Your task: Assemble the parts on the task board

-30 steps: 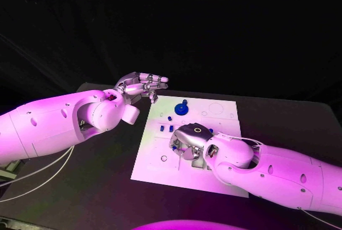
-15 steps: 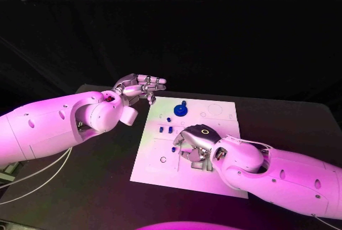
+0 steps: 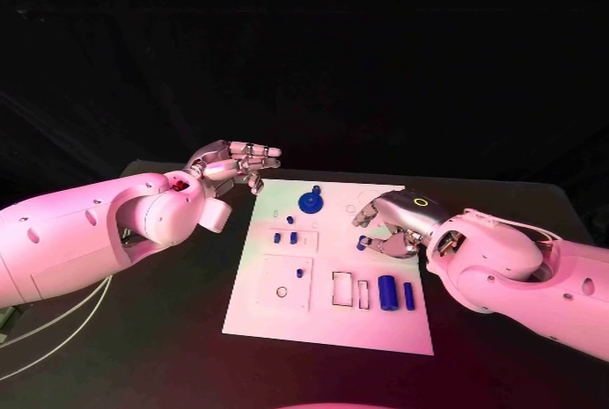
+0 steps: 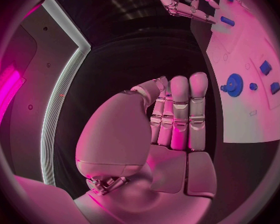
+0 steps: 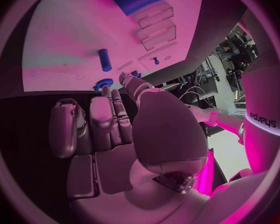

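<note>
Materials and finishes. The task board (image 3: pixel 273 295) is seen as a smooth, matt white plate, apparently plastic. The parts (image 3: pixel 387 292) are rendered in glossy blue plastic. The table (image 3: pixel 152 339) is surfaced in dull, matt black. Both arms (image 3: pixel 77 242) are shelled in smooth, glossy plastic; the left hand (image 3: pixel 229 163) and right hand (image 3: pixel 393 220) are finished in satin metal.

Occlusions and unresolved detail around the task board (image 3: pixel 260 312)

We cannot tell whether the right hand (image 3: pixel 391 222), over the board's right part, pinches the small blue piece (image 3: pixel 363 244) at its fingertips. It hides the board beneath it. Small blue parts (image 3: pixel 284 237) left of it are too small to identify.
</note>
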Controlling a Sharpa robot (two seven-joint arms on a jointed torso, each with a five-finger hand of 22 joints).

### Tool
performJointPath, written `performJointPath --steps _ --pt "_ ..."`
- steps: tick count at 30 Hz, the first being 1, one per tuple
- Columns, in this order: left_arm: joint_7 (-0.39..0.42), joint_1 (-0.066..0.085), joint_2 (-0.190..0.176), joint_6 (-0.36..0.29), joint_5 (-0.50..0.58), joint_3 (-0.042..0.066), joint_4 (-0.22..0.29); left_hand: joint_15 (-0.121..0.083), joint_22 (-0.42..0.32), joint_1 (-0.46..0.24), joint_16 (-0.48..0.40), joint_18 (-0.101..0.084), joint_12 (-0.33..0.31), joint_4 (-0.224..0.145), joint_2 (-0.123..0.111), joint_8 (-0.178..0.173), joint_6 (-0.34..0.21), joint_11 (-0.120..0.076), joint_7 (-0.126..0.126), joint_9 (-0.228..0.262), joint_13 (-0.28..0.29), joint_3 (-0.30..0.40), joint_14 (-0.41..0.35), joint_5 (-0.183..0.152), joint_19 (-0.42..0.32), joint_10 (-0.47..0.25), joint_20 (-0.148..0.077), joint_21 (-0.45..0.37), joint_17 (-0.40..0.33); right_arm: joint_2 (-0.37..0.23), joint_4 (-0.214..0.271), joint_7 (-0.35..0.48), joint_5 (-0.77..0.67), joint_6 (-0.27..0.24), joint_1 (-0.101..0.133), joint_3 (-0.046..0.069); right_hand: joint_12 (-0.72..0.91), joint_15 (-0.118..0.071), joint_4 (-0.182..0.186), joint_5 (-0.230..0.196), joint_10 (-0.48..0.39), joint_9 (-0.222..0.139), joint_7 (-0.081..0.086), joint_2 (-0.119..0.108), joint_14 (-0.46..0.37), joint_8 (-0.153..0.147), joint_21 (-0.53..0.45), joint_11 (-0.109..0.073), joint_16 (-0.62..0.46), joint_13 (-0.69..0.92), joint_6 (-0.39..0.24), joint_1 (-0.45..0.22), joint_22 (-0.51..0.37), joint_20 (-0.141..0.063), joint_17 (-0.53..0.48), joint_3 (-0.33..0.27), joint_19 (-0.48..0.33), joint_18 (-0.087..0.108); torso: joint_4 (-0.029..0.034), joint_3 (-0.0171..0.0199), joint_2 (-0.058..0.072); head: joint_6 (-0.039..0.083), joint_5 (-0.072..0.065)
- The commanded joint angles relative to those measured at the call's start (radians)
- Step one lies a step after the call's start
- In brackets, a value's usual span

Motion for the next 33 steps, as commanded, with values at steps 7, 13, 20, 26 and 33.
performJointPath --steps 7,13,20,26,33 --pt "0.002 0.000 0.005 0.027 -0.006 -0.001 -0.001 0.002 -0.001 -0.003 -0.007 0.011 0.004 -0.004 0.006 -0.005 -0.004 0.000 0.005 -0.001 0.002 -0.001 -0.007 0.003 -0.004 -0.008 0.001 -0.002 -0.002 -0.001 -0.026 0.021 -0.027 0.086 0.002 -0.001 0.014 0.008 0.006 -0.005 -0.022 -0.003 -0.021 -0.015 0.011 0.002 -0.014 0.000 0.001 -0.002 -0.003 0.004 0.125 0.003 -0.004 -0.027 -0.007 0.019 -0.0002 -0.0018 -0.001 0.004 -0.001" --pt "-0.001 0.000 0.005 0.030 -0.008 -0.002 -0.002 0.002 -0.001 -0.003 -0.007 0.011 0.004 -0.004 0.006 -0.005 -0.004 0.000 0.005 -0.001 0.002 -0.001 -0.007 0.003 -0.004 -0.008 0.001 -0.002 -0.002 0.017 -0.043 0.027 -0.034 0.099 -0.004 -0.004 0.019 0.009 0.009 -0.004 -0.025 -0.003 -0.024 -0.015 0.009 0.002 -0.025 0.001 -0.004 -0.002 -0.005 0.006 0.120 0.003 -0.010 -0.034 -0.010 0.021 -0.0003 -0.0019 -0.001 0.002 0.006" --pt "-0.001 0.000 0.005 0.030 -0.009 -0.003 -0.002 0.002 -0.002 -0.003 -0.007 0.011 0.004 -0.004 0.006 -0.005 -0.004 0.000 0.005 -0.001 0.002 -0.001 -0.007 0.003 -0.004 -0.008 0.001 -0.004 -0.002 0.045 -0.071 0.028 -0.035 0.108 -0.015 -0.006 0.038 0.007 0.012 -0.001 -0.015 -0.003 -0.027 -0.002 0.010 0.004 -0.020 -0.002 0.002 0.001 -0.004 0.017 0.122 0.002 -0.007 -0.036 -0.007 0.020 -0.0022 -0.0021 -0.001 0.001 0.006" --pt "-0.001 0.000 0.006 0.030 -0.010 -0.003 -0.001 0.002 -0.002 -0.003 -0.007 0.011 0.004 -0.004 0.006 -0.005 -0.004 0.000 0.005 -0.001 0.002 -0.001 -0.007 0.003 -0.004 -0.008 0.001 -0.004 -0.002 0.061 -0.090 0.022 -0.035 0.111 -0.020 -0.007 0.064 0.002 0.017 0.003 0.017 -0.001 -0.025 0.019 0.017 0.009 0.003 -0.009 0.016 0.003 0.009 0.027 0.133 -0.002 0.004 -0.024 0.006 0.015 -0.0010 -0.0017 0.000 0.001 0.006" --pt "-0.002 0.000 0.005 0.030 -0.010 -0.003 -0.002 0.002 -0.002 -0.003 -0.007 0.011 0.004 -0.004 0.006 -0.005 -0.004 0.000 0.005 -0.001 0.002 -0.001 -0.007 0.003 -0.004 -0.008 0.001 -0.004 -0.002 0.070 -0.107 0.012 -0.035 0.119 -0.021 -0.007 0.077 -0.005 0.020 0.001 0.046 0.005 -0.017 0.038 0.020 0.019 0.036 -0.018 0.025 0.001 0.037 0.035 0.148 -0.008 0.011 -0.004 0.020 0.008 -0.0018 -0.0015 0.000 -0.002 0.007"
